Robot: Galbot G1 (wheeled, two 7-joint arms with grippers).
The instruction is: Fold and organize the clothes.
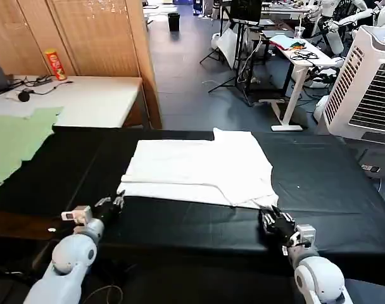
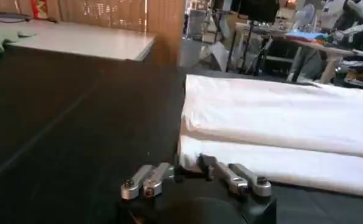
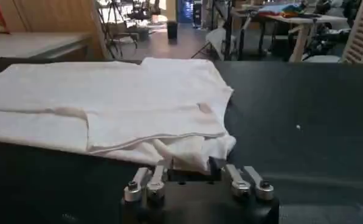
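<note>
A white short-sleeved cotton T-shirt lies partly folded on the black padded table, its plain side up, spread across the middle of the surface with a lengthwise fold running along the near half. No container stands on the table; the shirt rests directly on the black top. The left gripper sits low at the shirt's near left corner, its fingers closed, and in the left wrist view the left gripper has its fingertips right at the folded hem of the T-shirt, touching or all but touching the cloth without a clear pinch. The right gripper is at the shirt's near right corner; in the right wrist view the right gripper is nearly closed, with the bunched corner of the T-shirt lying between and just ahead of its fingers. Whether any cloth is gripped there cannot be told. A pale green cloth lies at the table's far left end, well apart from the shirt.
</note>
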